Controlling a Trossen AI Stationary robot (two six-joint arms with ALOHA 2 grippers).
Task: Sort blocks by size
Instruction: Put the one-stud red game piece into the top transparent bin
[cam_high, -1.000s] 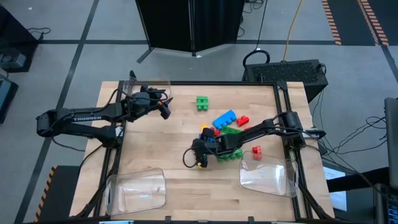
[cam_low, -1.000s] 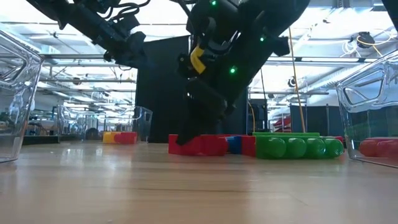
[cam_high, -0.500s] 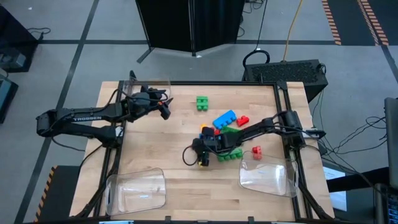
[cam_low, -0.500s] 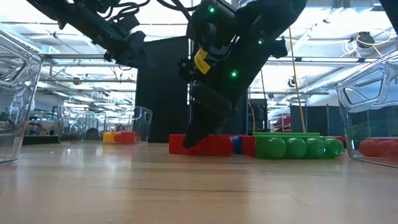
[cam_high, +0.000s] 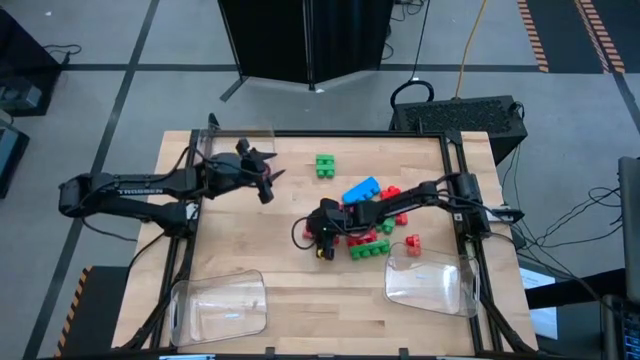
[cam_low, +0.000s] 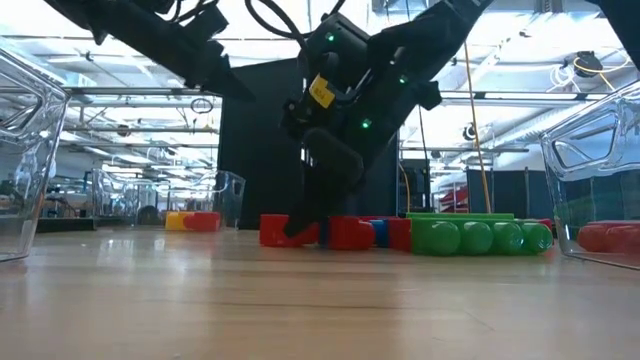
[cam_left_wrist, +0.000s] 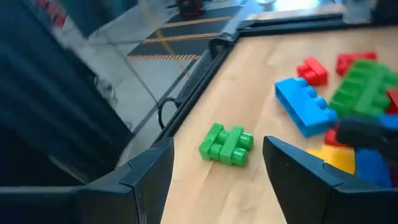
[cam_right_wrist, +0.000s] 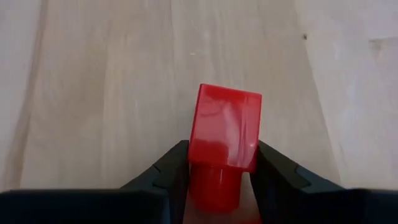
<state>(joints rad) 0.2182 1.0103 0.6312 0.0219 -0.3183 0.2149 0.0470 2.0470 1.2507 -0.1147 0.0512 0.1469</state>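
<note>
Starting at table's left side: clear tray (cam_high: 218, 308) at near-left corner, another clear tray (cam_high: 238, 140) at far-left corner, w/ yellow and red bricks (cam_low: 192, 220) seen through it in low view. Left gripper (cam_high: 266, 176) hangs above wood just beside that far tray, fingers (cam_left_wrist: 146, 180) spread apart, nothing between them (wrist view looks past them to blocks on table).

Moving rightward: green block (cam_high: 324, 165) alone near far edge, apart from the rest; same green block (cam_left_wrist: 226, 144) in left wrist view, close to table's black rim (cam_left_wrist: 205, 74). Next, blue block (cam_high: 361, 189), long, lying at an angle just beyond main pile.

At mid-table: right gripper (cam_high: 322, 232) down low at pile's left edge, fingers (cam_right_wrist: 168, 168) closed in on both sides of small red block (cam_right_wrist: 222, 140), pads touching it; block sits on wood (low view shows red block (cam_low: 275, 229) at table level beside dark fingertips). Arm's own body covers much of pile from above, so count of blocks under it: cannot tell.

Right of gripper: more red blocks (cam_low: 350, 232), long green block (cam_low: 478, 236) w/ rounded studs, green block (cam_high: 368, 249) at pile's near side, red pieces (cam_high: 390, 193) on far side. Small red block (cam_high: 413, 243) just beside near-right clear tray (cam_high: 428, 285); same red block (cam_low: 608, 237) visible through that tray in low view.
</note>
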